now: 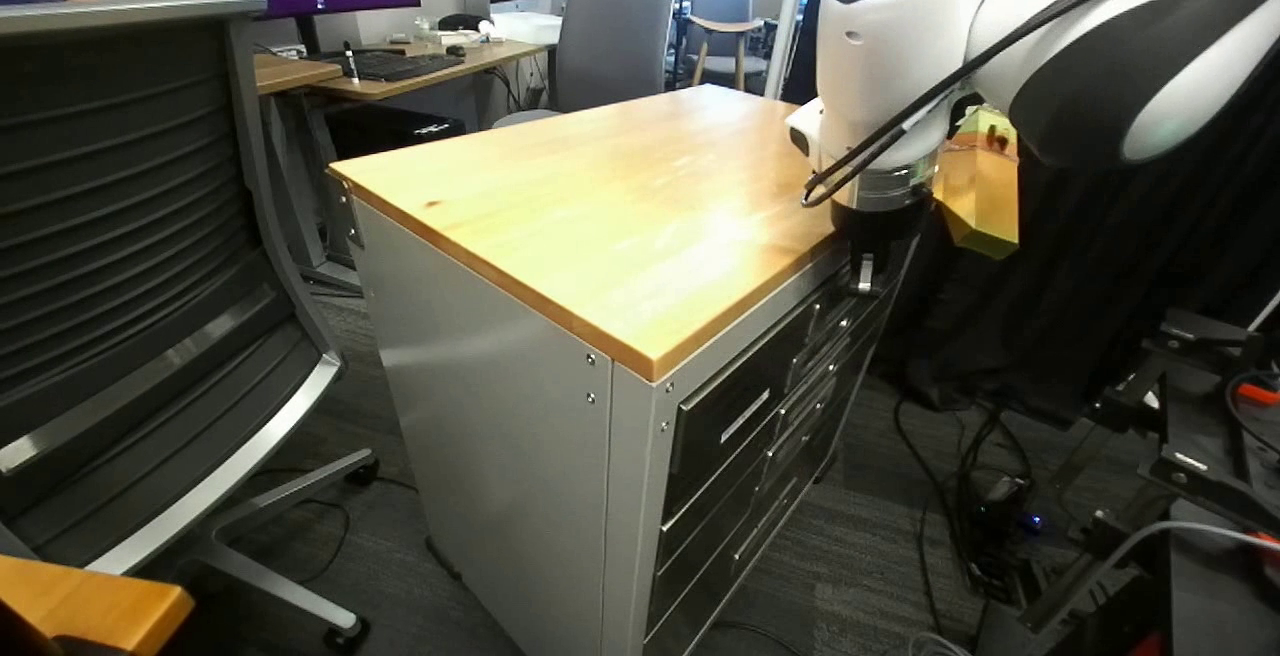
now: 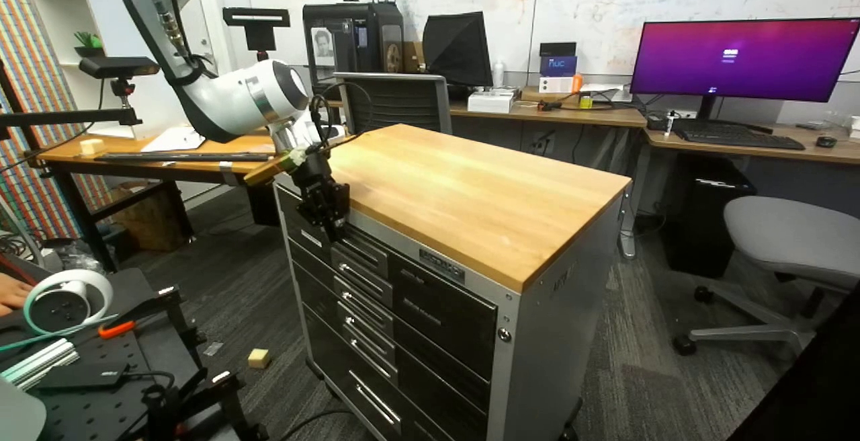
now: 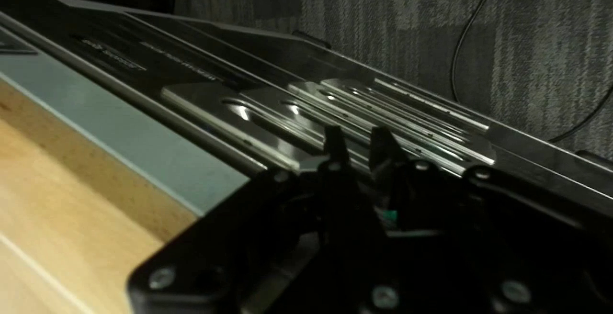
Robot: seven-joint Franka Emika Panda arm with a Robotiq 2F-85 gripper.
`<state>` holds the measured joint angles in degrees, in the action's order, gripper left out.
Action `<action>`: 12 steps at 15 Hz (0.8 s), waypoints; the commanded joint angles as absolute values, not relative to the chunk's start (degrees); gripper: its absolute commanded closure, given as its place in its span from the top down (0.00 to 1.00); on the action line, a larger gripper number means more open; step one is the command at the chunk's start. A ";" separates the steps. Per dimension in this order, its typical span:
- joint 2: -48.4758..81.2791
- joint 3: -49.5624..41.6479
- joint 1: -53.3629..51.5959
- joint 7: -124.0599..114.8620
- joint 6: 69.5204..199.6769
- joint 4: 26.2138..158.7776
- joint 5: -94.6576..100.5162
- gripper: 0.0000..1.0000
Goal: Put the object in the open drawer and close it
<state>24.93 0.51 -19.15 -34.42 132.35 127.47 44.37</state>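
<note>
The topmost drawer (image 2: 443, 313) of the cabinet looks shut, its front dark rather than white, with a metallic handle plate in the middle; the wrist view shows its front too (image 3: 124, 55). No open drawer shows in any view. The tiny black object is hidden or out of view. My gripper (image 2: 334, 231) points down in front of the cabinet, just below the wooden top's edge. In the wrist view its fingertips (image 3: 357, 134) are a small gap apart, with handle plates seen behind and nothing seen held. Contact with the cabinet cannot be told.
The wooden cabinet top (image 1: 560, 206) overhangs beside my gripper. Lower dark drawers (image 2: 366, 320) stand below. A yellow-orange box-like part (image 1: 980, 186) hangs at my wrist. An office chair (image 1: 150, 236) stands by the cabinet's side. A black bench (image 2: 101, 367) stands opposite the front.
</note>
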 commanded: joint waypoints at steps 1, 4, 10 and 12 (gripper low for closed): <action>26.04 -0.05 -20.70 -40.23 134.76 124.23 54.24 0.13; 22.91 2.44 -17.42 -39.74 134.46 126.43 51.66 0.39; 7.82 7.74 -8.88 -18.30 128.45 130.83 22.71 0.82; 3.72 9.86 -5.89 -9.90 122.06 128.66 13.00 0.98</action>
